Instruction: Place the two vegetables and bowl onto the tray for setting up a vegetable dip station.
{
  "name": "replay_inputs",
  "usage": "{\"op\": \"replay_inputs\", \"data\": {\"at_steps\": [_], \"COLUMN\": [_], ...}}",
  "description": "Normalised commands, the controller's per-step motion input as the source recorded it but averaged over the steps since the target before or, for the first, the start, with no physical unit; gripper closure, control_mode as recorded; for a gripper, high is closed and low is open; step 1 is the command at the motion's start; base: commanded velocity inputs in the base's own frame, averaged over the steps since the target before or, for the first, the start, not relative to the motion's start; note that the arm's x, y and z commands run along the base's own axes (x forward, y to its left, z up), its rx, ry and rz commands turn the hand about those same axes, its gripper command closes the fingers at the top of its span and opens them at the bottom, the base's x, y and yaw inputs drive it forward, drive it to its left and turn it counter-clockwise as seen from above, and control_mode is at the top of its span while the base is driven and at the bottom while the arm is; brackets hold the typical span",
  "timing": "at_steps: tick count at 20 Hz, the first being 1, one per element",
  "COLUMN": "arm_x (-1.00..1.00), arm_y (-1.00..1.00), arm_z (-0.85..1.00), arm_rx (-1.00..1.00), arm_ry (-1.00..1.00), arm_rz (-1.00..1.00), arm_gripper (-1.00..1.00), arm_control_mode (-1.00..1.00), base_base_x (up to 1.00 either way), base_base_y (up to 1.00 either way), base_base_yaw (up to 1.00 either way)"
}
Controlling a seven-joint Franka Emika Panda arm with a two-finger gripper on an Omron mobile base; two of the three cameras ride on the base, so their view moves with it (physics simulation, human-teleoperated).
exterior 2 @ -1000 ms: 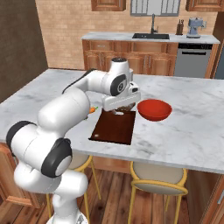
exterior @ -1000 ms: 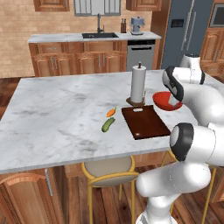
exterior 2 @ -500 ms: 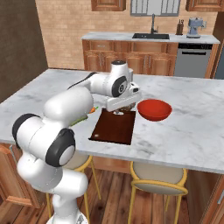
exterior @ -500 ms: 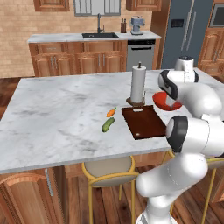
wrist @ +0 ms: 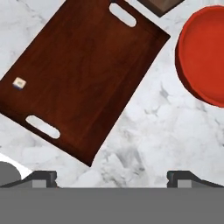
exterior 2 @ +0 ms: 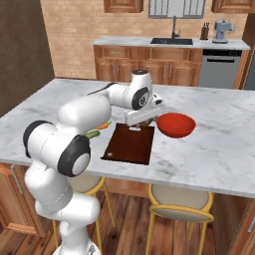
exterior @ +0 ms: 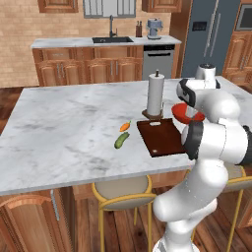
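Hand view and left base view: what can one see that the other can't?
The hand view alone shows both of the tray's slot handles, seen from above, with the open gripper hanging over bare counter. The left base view alone shows the carrot and cucumber lying on the counter apart from the tray, the paper-towel roll, and the kitchen behind. Both share the dark tray and the red bowl, which sits on the counter beside the tray, not on it.
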Motion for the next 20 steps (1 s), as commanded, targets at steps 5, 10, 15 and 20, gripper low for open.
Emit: {"op": "replay_inputs", "data": {"at_steps": [5,10,15,20], "arm_x": [0.29,0.21,0.22,0.26], "arm_y": [-0.14,-0.1,-0.08,-0.04], "arm_z": [-0.13,-0.19,-0.21,-0.23], "arm_rx": [0.0,0.03,0.03,0.02], "arm_ry": [0.0,0.0,0.0,0.0], "arm_rz": [0.0,0.0,0.0,0.0], "arm_gripper": [-1.0,-1.0,-1.0,-1.0], "arm_control_mode": [-1.0,-1.0,-1.0,-1.0], "base_base_x": [0.0,0.0,0.0,0.0], "base_base_y": [0.0,0.0,0.0,0.0], "base_base_yaw": [0.0,0.0,0.0,0.0]}}
